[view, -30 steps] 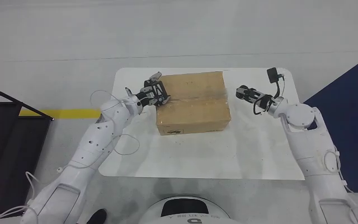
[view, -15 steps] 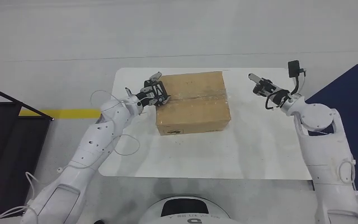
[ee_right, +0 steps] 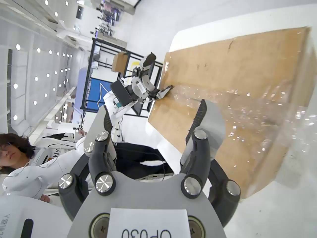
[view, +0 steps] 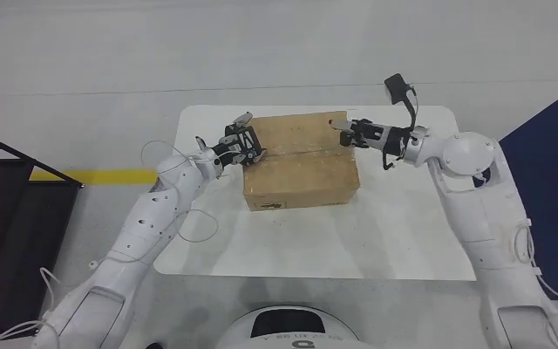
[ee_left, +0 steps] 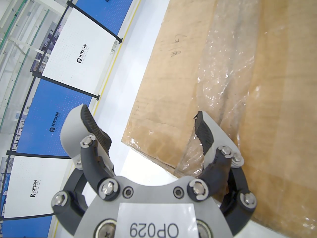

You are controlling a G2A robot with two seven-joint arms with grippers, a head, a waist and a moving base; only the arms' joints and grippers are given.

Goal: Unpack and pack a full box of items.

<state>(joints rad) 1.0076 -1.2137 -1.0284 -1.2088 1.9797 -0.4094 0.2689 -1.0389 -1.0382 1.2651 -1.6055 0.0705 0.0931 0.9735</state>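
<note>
A closed cardboard box [view: 301, 161] stands in the middle of the white table [view: 392, 236], its top seam covered with clear tape [ee_left: 230, 58]. My left gripper [view: 242, 141] is open at the box's left end, with one finger [ee_left: 204, 131] over the taped seam and the other finger [ee_left: 85, 121] off the box's edge. At the box's far right corner my right gripper [view: 347, 133] is open too, one finger [ee_right: 201, 115] above the taped top of the box [ee_right: 235, 75]. The left gripper [ee_right: 148, 85] shows at the box's other end in the right wrist view.
A black rack [view: 26, 201] stands on the floor left of the table, beside a yellow floor line [view: 96, 177]. A blue panel [view: 532, 140] is to the right of the table. Bare tabletop lies in front of the box and to its right.
The right arm swung away from the box toward the table's far right, then came back in to the box's far right corner. The left arm and the box have not moved.
</note>
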